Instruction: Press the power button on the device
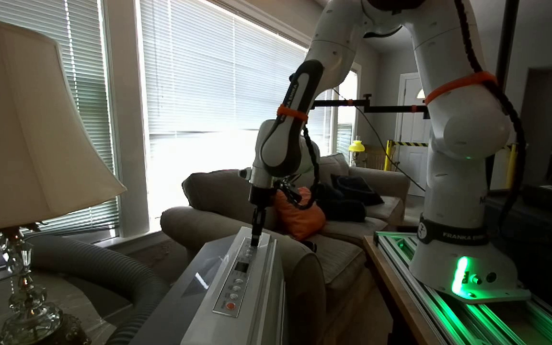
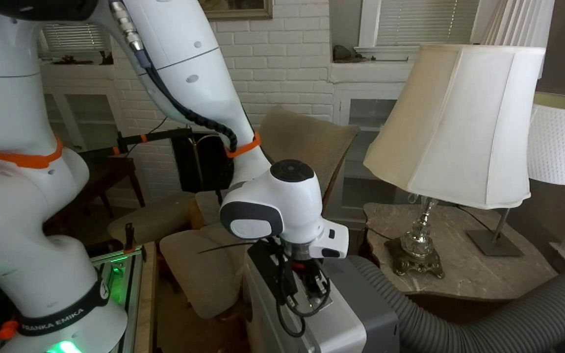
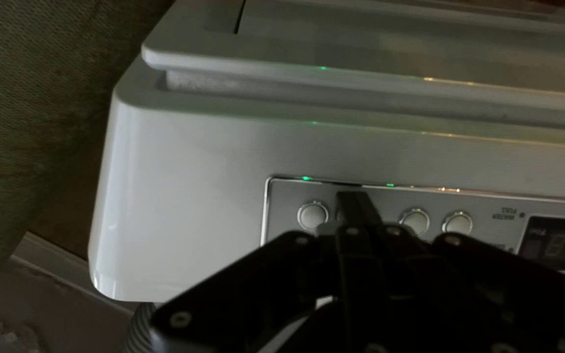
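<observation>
Closest to the camera in an exterior view, a beige lampshade (image 1: 22, 124) stands well apart from the gripper (image 1: 255, 239). Right below the gripper's tips is the far part of the control strip (image 1: 232, 281) on the device (image 1: 260, 282), a long white box; an orange button (image 1: 230, 305) marks the strip's near end, and a sofa (image 1: 338, 251) sits behind the gripper. In an exterior view, the arm (image 2: 295, 211) largely hides the gripper above the device, with a ribbed hose (image 2: 434, 328) and a desk (image 2: 483, 274) bearing lamps (image 2: 417, 245) off to the gripper's side. In the wrist view, the gripper's fingers (image 3: 351, 206) are closed together over the strip; whether they touch it cannot be told. Round buttons (image 3: 313, 215) flank the tips, one just left and two just right, with a display (image 3: 557, 243) farther right.
</observation>
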`<state>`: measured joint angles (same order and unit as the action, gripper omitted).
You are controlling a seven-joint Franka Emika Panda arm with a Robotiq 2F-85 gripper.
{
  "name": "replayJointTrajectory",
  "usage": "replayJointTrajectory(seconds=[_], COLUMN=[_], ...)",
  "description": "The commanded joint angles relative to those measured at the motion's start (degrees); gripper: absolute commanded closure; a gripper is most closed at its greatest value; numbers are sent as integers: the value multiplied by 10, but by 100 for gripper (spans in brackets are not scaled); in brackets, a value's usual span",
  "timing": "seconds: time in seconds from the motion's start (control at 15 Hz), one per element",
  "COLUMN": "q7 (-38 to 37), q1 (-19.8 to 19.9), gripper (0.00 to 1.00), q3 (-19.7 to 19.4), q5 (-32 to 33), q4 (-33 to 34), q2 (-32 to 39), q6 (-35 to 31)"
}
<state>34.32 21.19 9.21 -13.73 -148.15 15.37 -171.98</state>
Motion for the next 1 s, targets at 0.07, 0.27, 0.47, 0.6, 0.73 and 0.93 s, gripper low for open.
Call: replayJointTrajectory(seconds=[0.07,0.27,0.47,0.6,0.73,0.93], q7=[20,23,22,18,18,15], q1=[16,21,26,21,20,17], gripper=[100,100,100,100,100,100], q3=[17,22,28,23,22,19], q5=[-11,-12,-13,-6,-5,-2], q4=[3,3,3,2,2,3], q2=[15,14,14,16,18,23], q6=[-19,-19,-18,-20,-23,-25])
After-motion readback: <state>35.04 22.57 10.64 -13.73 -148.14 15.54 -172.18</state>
